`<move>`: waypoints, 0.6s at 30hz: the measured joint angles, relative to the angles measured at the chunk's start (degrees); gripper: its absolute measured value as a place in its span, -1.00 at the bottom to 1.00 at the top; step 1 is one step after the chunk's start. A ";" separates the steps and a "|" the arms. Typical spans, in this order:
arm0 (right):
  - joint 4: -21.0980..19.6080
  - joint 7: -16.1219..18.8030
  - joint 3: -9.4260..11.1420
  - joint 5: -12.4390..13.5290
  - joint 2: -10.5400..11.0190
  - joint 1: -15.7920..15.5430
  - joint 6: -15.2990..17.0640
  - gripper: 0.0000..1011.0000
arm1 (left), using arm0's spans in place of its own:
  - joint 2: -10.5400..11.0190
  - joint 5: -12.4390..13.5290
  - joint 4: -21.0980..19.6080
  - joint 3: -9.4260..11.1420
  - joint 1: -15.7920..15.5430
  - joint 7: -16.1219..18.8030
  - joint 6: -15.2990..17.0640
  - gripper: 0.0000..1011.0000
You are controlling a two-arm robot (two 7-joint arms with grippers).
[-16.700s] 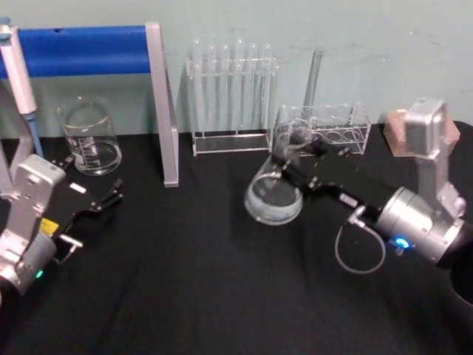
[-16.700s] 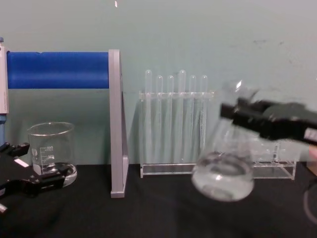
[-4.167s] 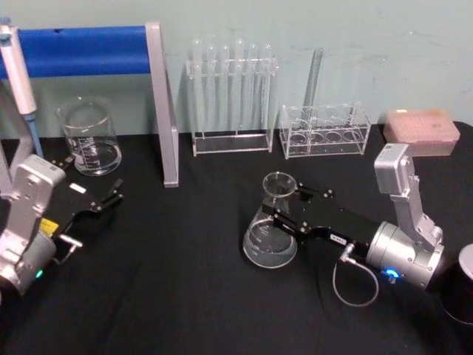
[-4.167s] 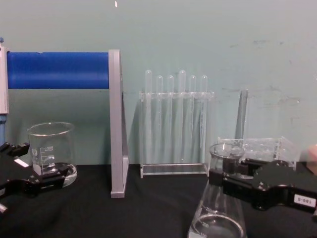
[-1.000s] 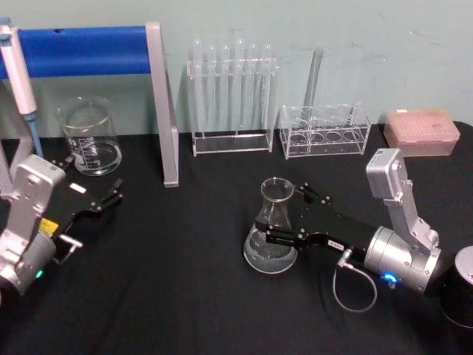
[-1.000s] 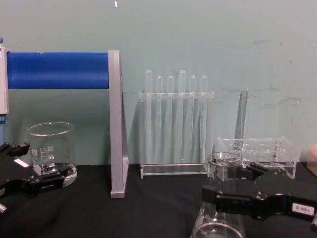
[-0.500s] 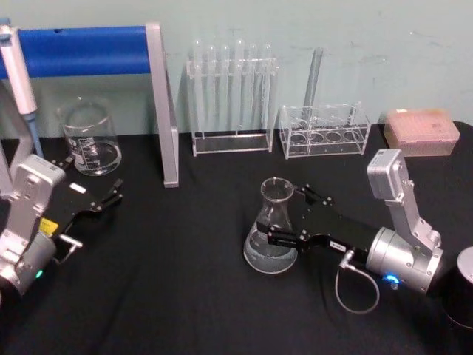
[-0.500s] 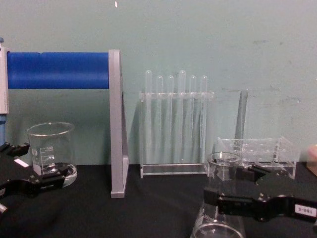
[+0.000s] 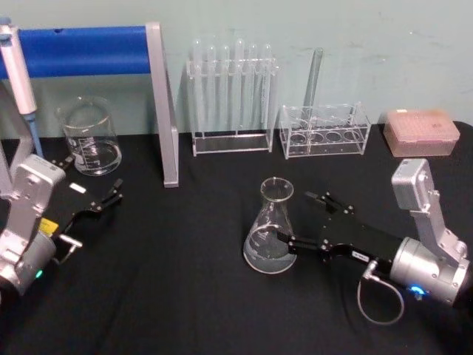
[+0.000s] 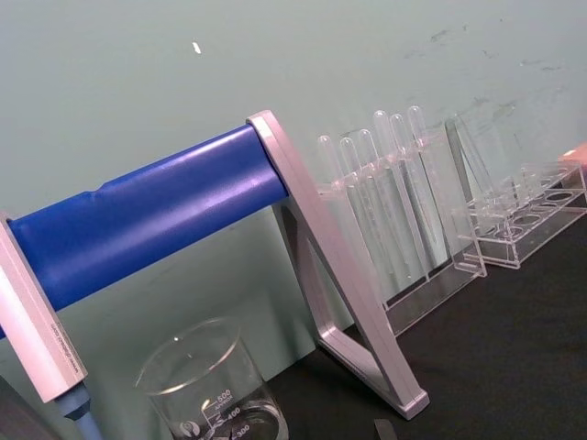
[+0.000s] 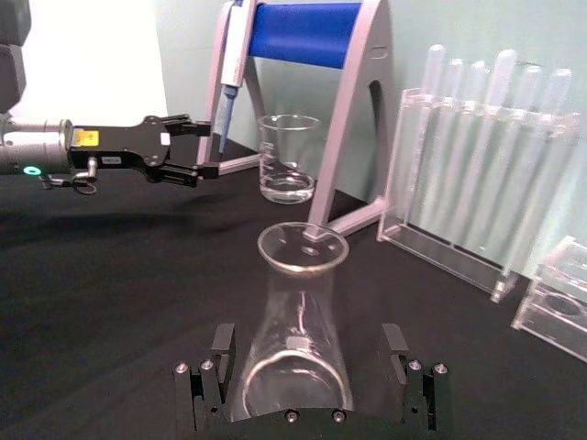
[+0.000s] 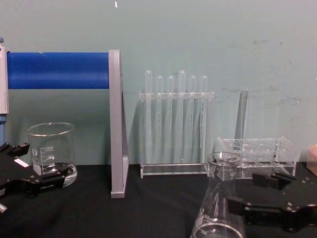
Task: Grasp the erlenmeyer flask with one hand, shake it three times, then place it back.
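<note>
Erlenmeyer flask (image 9: 271, 225): upright on the black bench (image 9: 185, 281), near its middle, toward the right side; base flat on the cloth.

Right gripper (image 9: 301, 220): released, jaws spread to either side of the flask's lower body, apparently clear of the glass; whether the near finger touches the base cannot be told.

Left gripper (image 9: 112, 195): parked near the left edge, fingers parted, holding nothing, just in front of the beaker (image 9: 89, 137).

Progress, as judged: the flask stands set down and let go, so the placing looks done; only the arm's retreat seems left. Whether three shakes were made cannot be read here.

Hidden or cut off: flask base in the chest view; any liquid inside is unclear.
</note>
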 joint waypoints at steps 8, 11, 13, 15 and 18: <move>-2.70 -3.35 3.83 0.79 1.53 -3.40 -0.66 0.98 | 0.00 0.00 0.00 0.00 0.00 0.00 0.00 0.98; -3.47 -5.27 5.87 1.30 1.24 -4.48 -1.12 0.98 | 0.00 0.00 0.00 0.00 0.00 0.00 0.00 0.98; -3.78 -6.37 6.90 1.49 0.77 -4.86 -1.42 0.98 | 0.00 0.00 0.00 0.00 0.00 0.00 0.00 0.98; -4.22 -8.19 8.22 1.56 -0.18 -5.41 -2.01 0.98 | 0.00 0.00 0.00 0.00 0.00 0.00 0.00 0.98; -4.67 -11.05 9.76 1.34 -1.78 -6.01 -3.04 0.98 | 0.00 0.00 0.00 0.00 0.00 0.00 0.00 0.98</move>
